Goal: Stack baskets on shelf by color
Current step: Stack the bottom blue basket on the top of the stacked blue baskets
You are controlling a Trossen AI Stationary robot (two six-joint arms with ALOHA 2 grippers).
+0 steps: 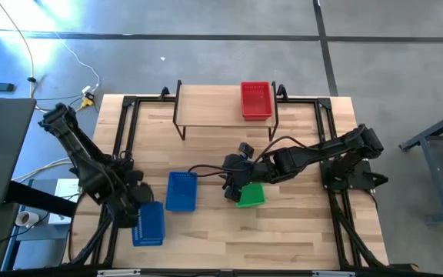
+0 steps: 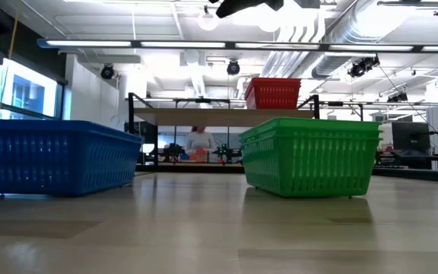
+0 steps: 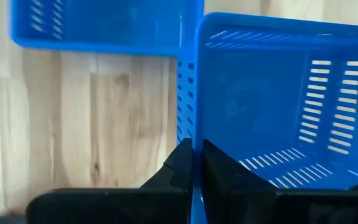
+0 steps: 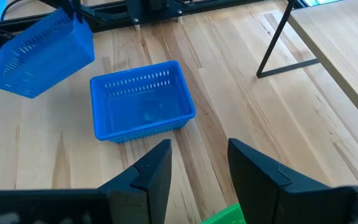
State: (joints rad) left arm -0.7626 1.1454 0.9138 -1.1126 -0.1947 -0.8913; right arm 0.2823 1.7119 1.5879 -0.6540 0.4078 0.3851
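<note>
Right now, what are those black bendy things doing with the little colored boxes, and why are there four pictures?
They are two robot arms at a wooden table, and the boxes are plastic baskets. One picture looks down from above, one looks level across the tabletop, and two come from cameras on the arms' wrists.

The left tool is shut on the wall of a blue basket, which looks tipped and lifted in the right wrist picture. A second blue basket sits on the table beside it. The right tool is open, holds nothing, and hangs over two nested green baskets. At the far end stands a low shelf with a red basket on top. I see at least five baskets.
</note>
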